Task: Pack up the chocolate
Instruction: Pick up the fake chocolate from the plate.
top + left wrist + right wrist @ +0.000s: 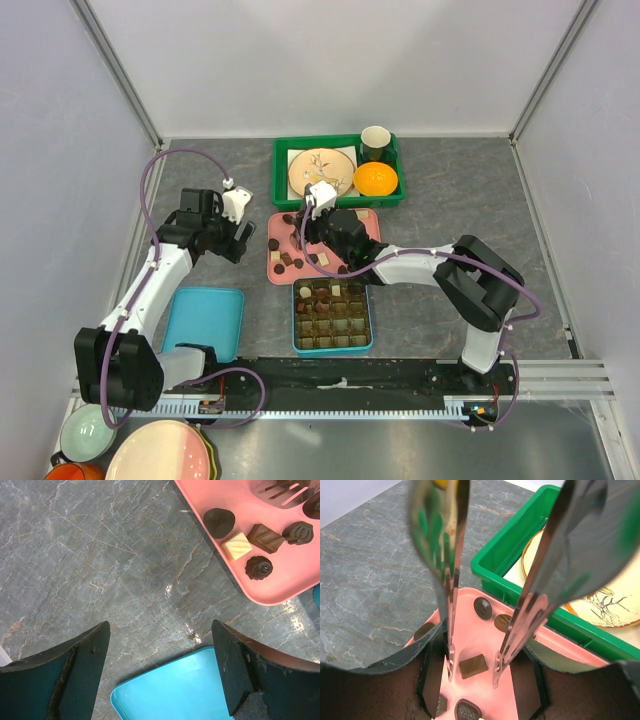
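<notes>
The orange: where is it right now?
In the top view the orange lies at the right end of the green bin at the far side of the table, with the plate on its left and the cup behind it.

No legible txt, labels, nos. or signs in any view — nil.

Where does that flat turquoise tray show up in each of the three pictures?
Top external: the turquoise tray lies lower left.
Left wrist: turquoise tray at bottom centre, cut off by the edge.
Right wrist: not in it.
Shared landmark: the pink tray, in all three.
</notes>
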`<state>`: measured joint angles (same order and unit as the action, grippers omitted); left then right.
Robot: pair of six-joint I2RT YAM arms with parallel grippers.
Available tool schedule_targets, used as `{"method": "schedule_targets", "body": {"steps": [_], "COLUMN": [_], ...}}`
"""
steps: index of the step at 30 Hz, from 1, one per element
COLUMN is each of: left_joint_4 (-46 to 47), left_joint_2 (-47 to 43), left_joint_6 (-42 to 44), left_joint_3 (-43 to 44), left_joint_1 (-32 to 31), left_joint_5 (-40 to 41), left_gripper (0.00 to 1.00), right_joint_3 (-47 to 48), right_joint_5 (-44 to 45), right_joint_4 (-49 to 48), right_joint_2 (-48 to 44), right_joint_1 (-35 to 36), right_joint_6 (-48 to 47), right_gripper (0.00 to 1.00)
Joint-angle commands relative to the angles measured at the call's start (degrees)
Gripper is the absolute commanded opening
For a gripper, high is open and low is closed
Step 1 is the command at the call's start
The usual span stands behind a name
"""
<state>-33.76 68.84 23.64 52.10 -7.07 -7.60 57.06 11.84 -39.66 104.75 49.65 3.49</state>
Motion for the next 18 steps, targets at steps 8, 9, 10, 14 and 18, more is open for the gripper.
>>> {"method": "schedule_targets", "body": {"steps": [8, 9, 10, 14, 18], "left_joint_4": [1.33, 1.24, 1.33, 1.33, 1.24], "left_joint_2": [-1.51, -1.6, -1.6, -1.6, -1.6], "left_joint_6": [1.32, 1.41, 1.5, 1.41, 1.32], "left_joint_3": [0.02, 0.02, -0.06, -0.06, -0.06], "left_joint_1": [0.57, 0.48, 0.48, 0.48, 0.48], "left_joint_5": [0.12, 0.12, 0.21, 0.04, -0.05], "left_gripper": [0.89, 0.89, 0.89, 0.89, 0.89], "right_joint_3": [1.39, 1.48, 1.65, 1.39, 1.3], "right_joint_5": [0.64, 0.64, 0.64, -0.32, -0.58], "right_joint_4": [-1.47, -1.39, -1.21, -0.95, -0.07], "right_joint_2": [1.07, 1.07, 0.9, 0.11, -1.03], "right_joint_1": [-0.08, -0.08, 0.01, -0.17, -0.17], "right_joint_6": [-0.68, -0.85, -0.85, -1.73, -3.04], "right_gripper": [0.53, 0.51, 0.49, 0.45, 0.38]}}
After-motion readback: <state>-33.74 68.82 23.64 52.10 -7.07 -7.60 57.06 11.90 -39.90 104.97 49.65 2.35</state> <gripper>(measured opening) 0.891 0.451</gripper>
